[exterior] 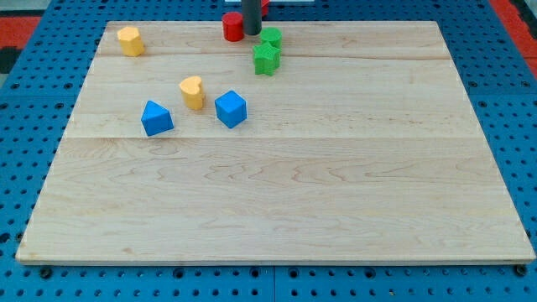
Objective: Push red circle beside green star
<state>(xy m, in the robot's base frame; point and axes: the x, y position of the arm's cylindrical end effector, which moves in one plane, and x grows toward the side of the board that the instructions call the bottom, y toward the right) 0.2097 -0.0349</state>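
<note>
Nearest the camera: blue triangular block (157, 118), left of the desk's centre, with a blue cube-like block (231, 109) to its right and a yellow heart-shaped block (192, 92) between and just behind them, all apart.

Red circular block (232, 27) at the far edge of the pale wooden desk (277, 201), a little left of the edge's middle. My tip (252, 33) just beside it on the right, close to touching or touching; cannot tell which. Dark rod rising from there out past the far edge. No jaws on this rod, so nothing to report as apart, together or clamped.

Green star-shaped block (267, 59) near the red one, to its right and toward the near edge, not touching it. Second green block (271, 38), shape unclear, just behind the star, right beside my tip.

Yellow block (129, 40), shape unclear, near the far left corner, well apart from the rest.

Blue pegboard (33, 168) around the desk.
</note>
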